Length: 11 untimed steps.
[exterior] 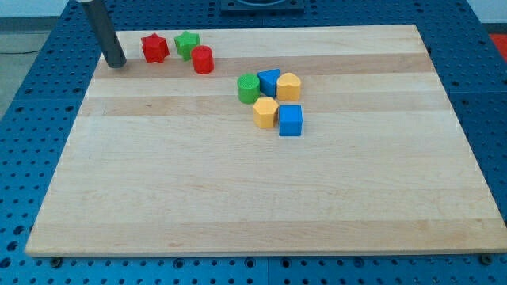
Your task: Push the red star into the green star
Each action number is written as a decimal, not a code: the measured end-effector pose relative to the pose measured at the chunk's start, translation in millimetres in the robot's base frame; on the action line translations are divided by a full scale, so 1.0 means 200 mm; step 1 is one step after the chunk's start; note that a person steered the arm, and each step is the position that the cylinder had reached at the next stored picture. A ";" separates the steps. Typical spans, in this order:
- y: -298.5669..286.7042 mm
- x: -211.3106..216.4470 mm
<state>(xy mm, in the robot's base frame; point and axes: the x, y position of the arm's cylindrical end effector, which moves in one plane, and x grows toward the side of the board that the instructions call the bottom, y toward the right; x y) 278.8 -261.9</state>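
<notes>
step: approach done, push not started (my read). My tip (116,63) sits near the view's top-left corner of the pale wooden desk (238,190), to the view's left of the red star-shaped plastic block (155,48), with a clear gap between them.
red star: near the view's top edge, left part of the desk, between my tip and the green star-shaped plastic block (188,43).
green star: just to the view's right of the red star, close, a sliver of gap or bare contact (cannot tell which).
red cylinder: the red cylindrical plastic block (203,60) sits just below-right of the green star, about touching it.
next move: slide my tip toward the view's right and slightly up into the red star's left face, so it drives straight at the green star. Short travel needed. An off-centre hit would likely spin the star past its target.
risk: green star may shove into the red cylinder once hit.
cluster: green cylinder (249,88), blue triangular block (268,81), yellow rounded block (289,85), yellow hexagonal block (265,112), blue cube (291,120), mid-desk, well apart from the action.
containers: none on the desk, nothing held in anything.
fingers: none on this rig (bare rod only), so no open or closed state applies.
</notes>
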 end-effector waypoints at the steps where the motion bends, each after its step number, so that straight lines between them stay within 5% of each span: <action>1: 0.01 -0.03; 11: 0.29 -0.10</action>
